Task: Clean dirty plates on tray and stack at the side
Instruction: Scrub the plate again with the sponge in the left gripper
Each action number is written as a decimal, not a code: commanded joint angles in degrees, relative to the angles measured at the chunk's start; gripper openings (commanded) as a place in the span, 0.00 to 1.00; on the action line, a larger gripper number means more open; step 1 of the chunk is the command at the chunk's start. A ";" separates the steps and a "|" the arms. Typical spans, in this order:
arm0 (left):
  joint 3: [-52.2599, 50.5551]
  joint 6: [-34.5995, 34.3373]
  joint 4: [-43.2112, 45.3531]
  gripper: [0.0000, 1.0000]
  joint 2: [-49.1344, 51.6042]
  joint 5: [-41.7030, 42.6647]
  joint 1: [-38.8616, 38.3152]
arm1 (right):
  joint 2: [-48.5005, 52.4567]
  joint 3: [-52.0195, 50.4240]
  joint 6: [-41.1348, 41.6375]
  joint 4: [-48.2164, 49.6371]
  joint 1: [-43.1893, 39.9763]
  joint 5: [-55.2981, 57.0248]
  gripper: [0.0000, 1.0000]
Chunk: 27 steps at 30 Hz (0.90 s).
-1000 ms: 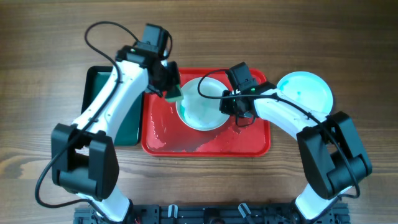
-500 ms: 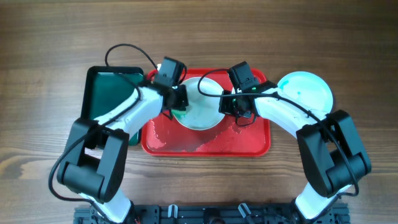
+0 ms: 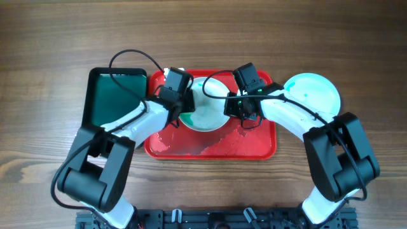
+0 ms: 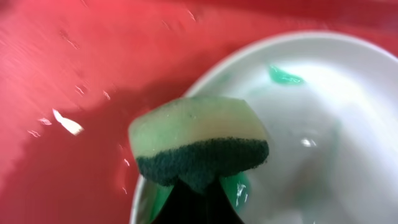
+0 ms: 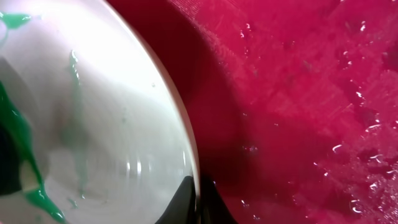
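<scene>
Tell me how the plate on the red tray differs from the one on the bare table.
The tray plate lies inside the red tray; the table plate lies on the wood outside it. The tray plate is pinched at its rim by the right hand, and the left hand holds a sponge over it; the table plate is untouched. The tray plate carries green smears; the table plate shows a pale teal tint. Both are round and white.

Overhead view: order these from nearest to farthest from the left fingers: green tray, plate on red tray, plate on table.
1. Centre plate, on the red tray, at the left fingers.
2. Green tray, to the left.
3. Right plate, far right.
</scene>
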 commanded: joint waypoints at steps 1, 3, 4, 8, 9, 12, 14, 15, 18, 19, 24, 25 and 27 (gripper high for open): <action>-2.69 10.01 -6.34 0.04 2.67 26.34 0.17 | 1.75 -0.13 -0.79 -0.07 0.15 -0.11 0.04; -2.27 12.46 -6.45 0.04 2.45 35.71 1.31 | 1.75 -0.13 -0.79 -0.04 0.15 -0.11 0.04; -2.14 13.62 -5.97 0.04 2.38 40.44 2.25 | 1.75 -0.13 -0.76 -0.07 0.15 -0.11 0.04; -2.08 12.87 -4.55 0.04 2.38 35.19 4.61 | 1.75 -0.13 -0.76 0.11 0.15 -0.09 0.04; -2.08 12.48 -4.50 0.04 2.38 31.69 4.96 | 1.75 -0.13 -0.76 0.15 0.15 -0.09 0.04; -2.08 6.14 -4.48 0.04 2.40 11.69 5.31 | 1.77 -0.13 -0.76 0.04 0.15 -0.09 0.04; -2.08 2.10 -2.97 0.04 2.40 -1.22 5.27 | 1.77 -0.13 -0.85 0.04 0.15 -0.09 0.04; -2.08 2.10 -1.90 0.04 2.40 -4.13 5.27 | 1.77 -0.13 -1.03 0.04 0.15 -0.09 0.04; -2.05 2.10 2.97 0.04 2.38 -10.10 5.03 | 1.77 -0.13 -1.03 0.02 0.15 -0.09 0.04; -1.70 2.10 4.35 0.04 2.27 -11.78 4.90 | 1.77 -0.13 -1.03 0.02 0.15 -0.09 0.04; 3.34 2.10 4.96 0.04 1.11 -15.23 3.63 | 1.95 -0.13 -0.98 0.07 0.15 -0.11 0.04; 4.33 2.10 4.81 0.04 0.59 -15.21 3.39 | 1.95 -0.13 -0.98 0.04 0.15 -0.11 0.04; 6.69 2.12 3.69 0.04 -1.38 -14.80 2.91 | 1.95 -0.13 -0.98 0.02 0.15 -0.11 0.04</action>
